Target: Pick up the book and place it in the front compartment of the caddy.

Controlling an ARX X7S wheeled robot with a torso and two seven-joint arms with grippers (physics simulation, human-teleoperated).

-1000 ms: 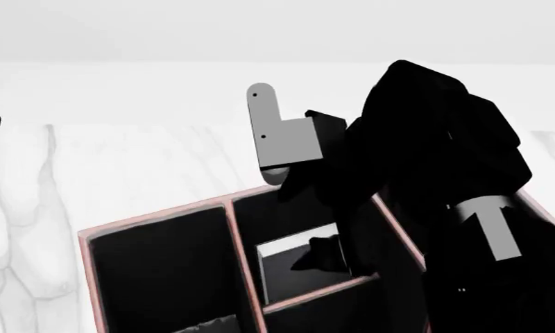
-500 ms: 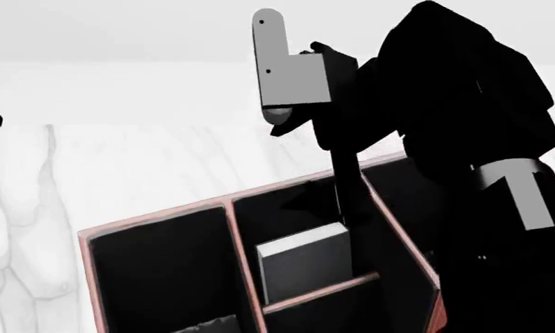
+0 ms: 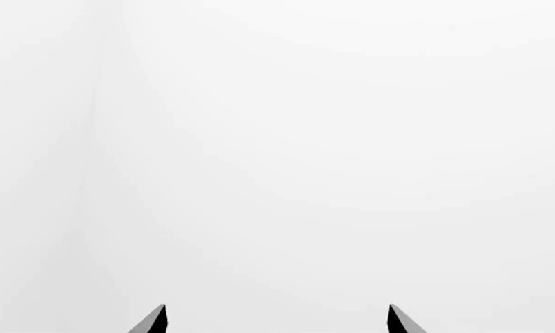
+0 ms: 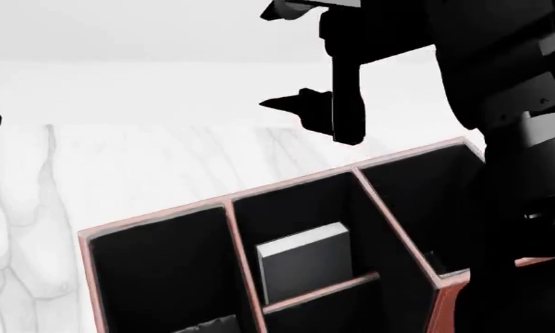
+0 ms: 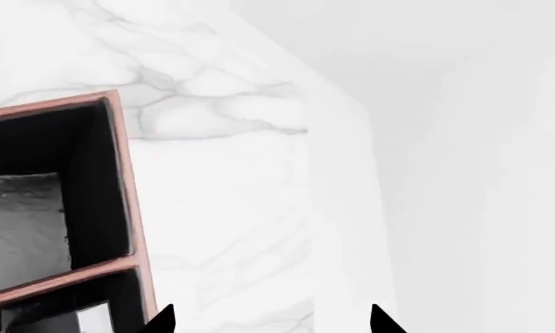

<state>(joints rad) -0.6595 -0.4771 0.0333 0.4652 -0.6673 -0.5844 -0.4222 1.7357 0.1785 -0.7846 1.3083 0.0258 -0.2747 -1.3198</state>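
The caddy (image 4: 229, 202), reddish-brown with pink rims and black lining, fills the lower part of the head view. The book (image 4: 305, 269) stands upright inside the middle cell, the front compartment (image 4: 291, 215), leaning against its low pink-rimmed divider (image 4: 322, 289). My right gripper (image 4: 319, 114) is open and empty, hanging well above the caddy's far rim. In the right wrist view the gripper (image 5: 270, 322) is over bare marble beside the caddy's corner (image 5: 120, 173). My left gripper (image 3: 275, 320) is open and empty and faces only white background.
The caddy stands on a white marble table (image 4: 148, 159). A wide undivided cell (image 4: 161, 277) lies left of the book's cell, and a tall cell (image 4: 426, 201) lies right of it. The table's edge (image 5: 305, 139) shows in the right wrist view.
My right gripper has let go of the book and risen out of the cell, up and away from the caddy. The book stays standing in the cell.
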